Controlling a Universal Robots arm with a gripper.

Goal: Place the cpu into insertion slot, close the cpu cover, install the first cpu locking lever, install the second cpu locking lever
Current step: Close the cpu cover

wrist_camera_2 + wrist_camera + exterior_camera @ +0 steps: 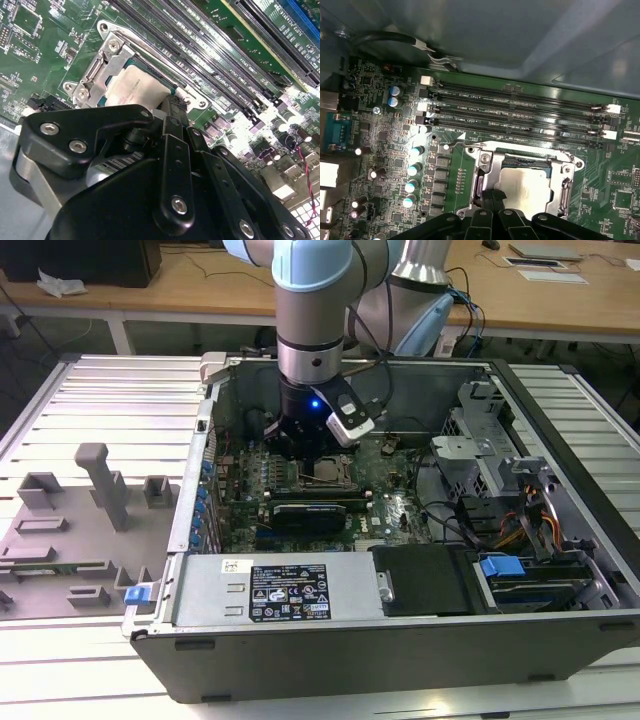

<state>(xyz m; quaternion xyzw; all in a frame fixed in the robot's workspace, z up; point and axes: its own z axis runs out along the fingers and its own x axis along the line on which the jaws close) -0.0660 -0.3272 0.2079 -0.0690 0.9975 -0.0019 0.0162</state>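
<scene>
One cpu (525,187), square with no long axis, lies flat, metal top up, in the socket (325,472) at the exterior view's centre, framed by the lowered cover (565,192), the tool (494,198) closed and empty at its edge.

An open computer case (400,640) sat on the slatted metal table (100,390). Its green motherboard (615,175) carried four black memory slots (520,116) and a row of capacitors (412,170). Grey fixture blocks (100,485) stood by the table's edge on the exterior view's left.
</scene>
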